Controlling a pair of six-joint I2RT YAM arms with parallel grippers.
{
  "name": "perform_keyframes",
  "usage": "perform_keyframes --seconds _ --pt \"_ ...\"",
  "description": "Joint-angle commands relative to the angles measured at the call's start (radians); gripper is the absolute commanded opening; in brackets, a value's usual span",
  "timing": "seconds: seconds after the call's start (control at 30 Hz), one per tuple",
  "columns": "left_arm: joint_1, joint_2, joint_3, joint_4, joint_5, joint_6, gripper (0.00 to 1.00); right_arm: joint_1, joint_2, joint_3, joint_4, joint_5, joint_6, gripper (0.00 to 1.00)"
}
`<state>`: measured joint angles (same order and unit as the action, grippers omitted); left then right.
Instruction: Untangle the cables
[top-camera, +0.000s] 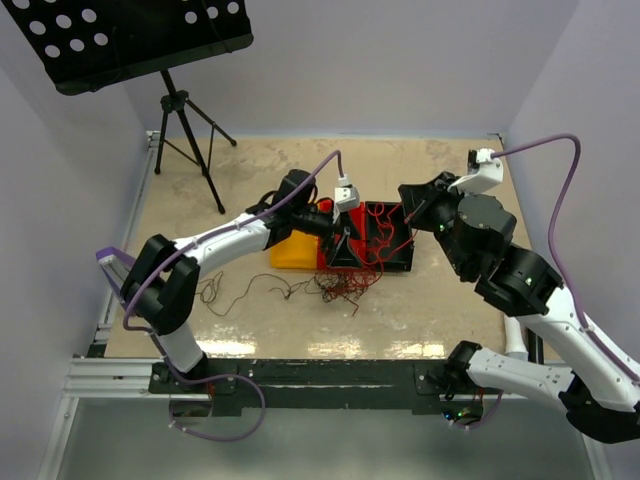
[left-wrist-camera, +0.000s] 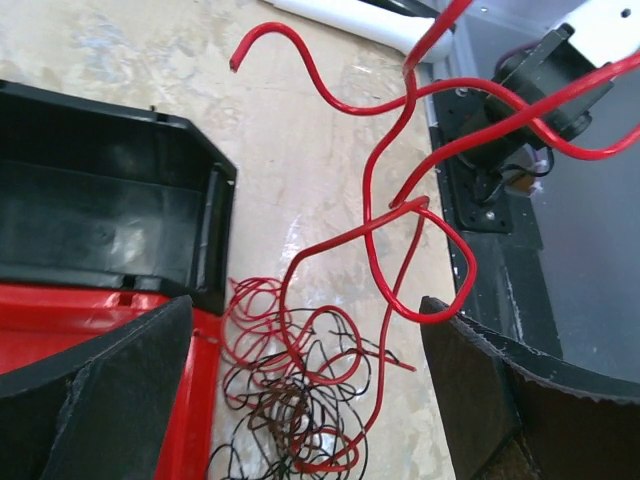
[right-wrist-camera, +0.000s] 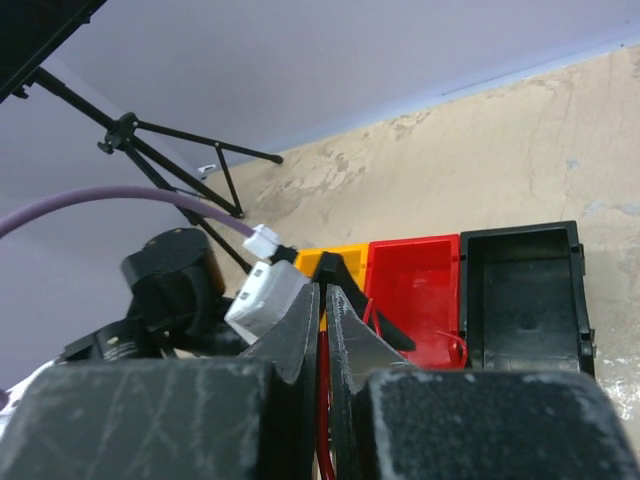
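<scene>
A tangle of red and dark cables (top-camera: 343, 285) lies on the table in front of the bins; it also shows in the left wrist view (left-wrist-camera: 290, 400). A thicker red cable (top-camera: 380, 243) rises from it across the black bin. My right gripper (top-camera: 409, 213) is shut on this red cable (right-wrist-camera: 322, 395), held above the bins. In the left wrist view the red cable (left-wrist-camera: 400, 215) loops in the air between my open left gripper's (left-wrist-camera: 305, 335) fingers (left-wrist-camera: 470, 390); one loop hangs close to the right finger. My left gripper (top-camera: 345, 243) hovers over the red bin's front edge. A thin dark cable (top-camera: 240, 290) trails left on the table.
Three bins stand side by side mid-table: yellow (top-camera: 290, 252), red (top-camera: 330, 215), black (top-camera: 395, 262). They also show in the right wrist view: yellow (right-wrist-camera: 345, 262), red (right-wrist-camera: 415, 290), black (right-wrist-camera: 525, 290). A music stand tripod (top-camera: 188, 140) stands at the back left.
</scene>
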<state>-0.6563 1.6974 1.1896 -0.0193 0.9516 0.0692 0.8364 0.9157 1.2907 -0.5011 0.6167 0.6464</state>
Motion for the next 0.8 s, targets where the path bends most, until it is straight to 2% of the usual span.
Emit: perform_keyframes --seconds 0.0,0.1,0.17,0.33,0.47,0.63,0.77 --pt "-0.035 0.041 0.056 0.137 0.108 -0.06 1.0 -0.003 -0.018 0.058 0.016 -0.049 -0.005 0.0" --pt "-0.054 0.076 0.082 0.146 0.115 -0.06 1.0 -0.003 -0.031 0.067 0.013 -0.063 -0.001 0.0" --pt "-0.057 0.096 0.082 0.194 0.111 -0.129 1.0 -0.003 -0.043 0.068 0.013 -0.081 0.005 0.0" --pt "-0.048 0.104 0.064 0.242 0.111 -0.189 1.0 -0.003 -0.073 0.047 0.022 -0.126 0.022 0.0" --pt "-0.017 0.053 -0.01 0.265 0.133 -0.241 1.0 -0.003 -0.103 0.038 0.027 -0.144 0.027 0.0" --pt "0.012 0.002 -0.056 0.188 0.127 -0.226 1.0 -0.003 -0.123 0.041 0.036 -0.178 0.035 0.0" --pt "0.056 -0.06 -0.116 0.199 0.153 -0.293 1.0 -0.003 -0.13 0.045 0.048 -0.198 0.036 0.0"
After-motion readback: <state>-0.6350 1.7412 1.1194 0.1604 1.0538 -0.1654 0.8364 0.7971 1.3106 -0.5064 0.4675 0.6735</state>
